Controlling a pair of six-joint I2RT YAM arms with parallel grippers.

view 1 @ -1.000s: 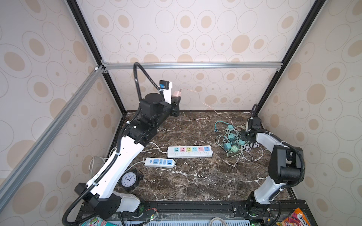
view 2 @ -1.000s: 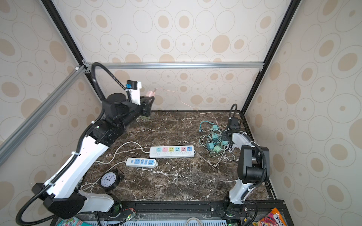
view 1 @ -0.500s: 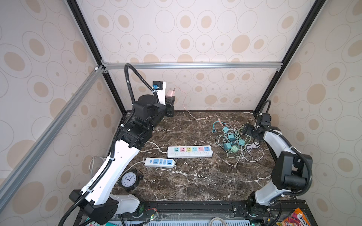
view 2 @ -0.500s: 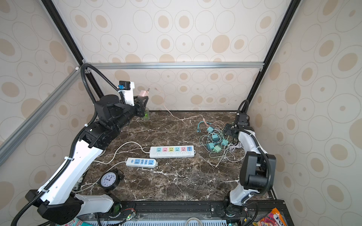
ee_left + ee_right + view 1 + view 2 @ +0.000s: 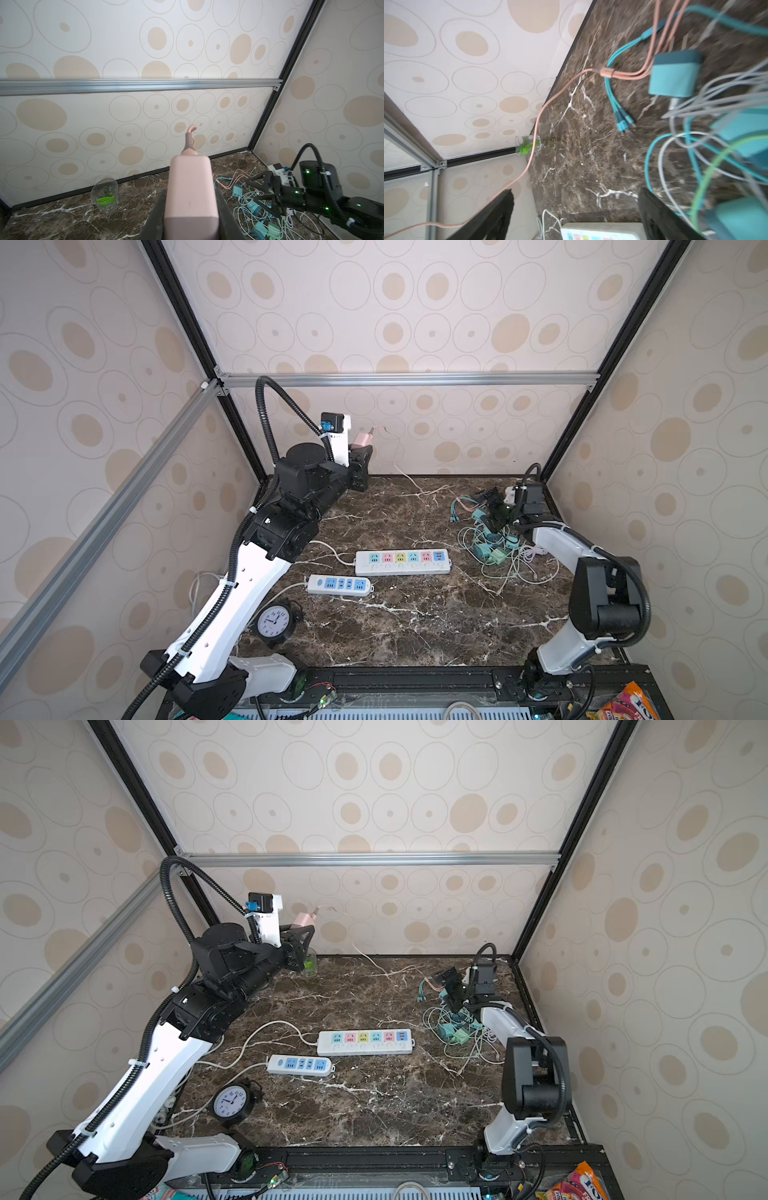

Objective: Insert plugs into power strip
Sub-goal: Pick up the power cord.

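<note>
In a top view, my left tool (image 5: 300,932) is up by the back wall, clamped on the pink plug (image 5: 304,920). My right tool (image 5: 452,986) hangs over the tangle of teal and green plugs (image 5: 453,1031), jaws apart. Between my arms on the desk (image 5: 374,1106) lie the long power strip (image 5: 365,1042) and a shorter blue-socketed strip (image 5: 300,1065); a clock (image 5: 232,1102) stands nearer the front.

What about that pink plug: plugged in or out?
Out. The left gripper holds the pink plug in the air, away from the pastel power strip and the blue power strip.
</note>
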